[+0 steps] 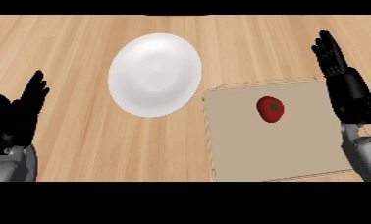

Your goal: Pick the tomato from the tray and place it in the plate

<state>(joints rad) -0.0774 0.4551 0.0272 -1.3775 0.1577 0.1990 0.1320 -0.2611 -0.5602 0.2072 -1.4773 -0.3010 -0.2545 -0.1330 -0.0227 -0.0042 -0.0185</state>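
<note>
Tomato (pixel 270 108): lies on the tray, in its upper middle part, untouched by either hand.
Tray (pixel 290 154): flat, tan, on the table at the view's lower right; its left edge lies just beside the plate.
Plate (pixel 155 74): white, bare, on the table (pixel 72 41) to the left of the tray and slightly farther from the robot.
Right hand (pixel 340 78): open, fingers straight and pointing away from the robot, at the tray's right edge, beside the tomato but apart from it. Holds nothing.
Left hand (pixel 25 105): open, fingers up, resting at the view's left edge, well apart from plate and tray.
Task stage: judged not yet begun; the grasp is still to be made.
Risk 1: the tomato is round and may roll across the flat tray if a finger nudges it before the hand closes.
Risk 2: a sideways approach could push the tray against the plate and shift both.
Risk 3: a release made too near the plate's rim may let the tomato roll off onto the table.
</note>
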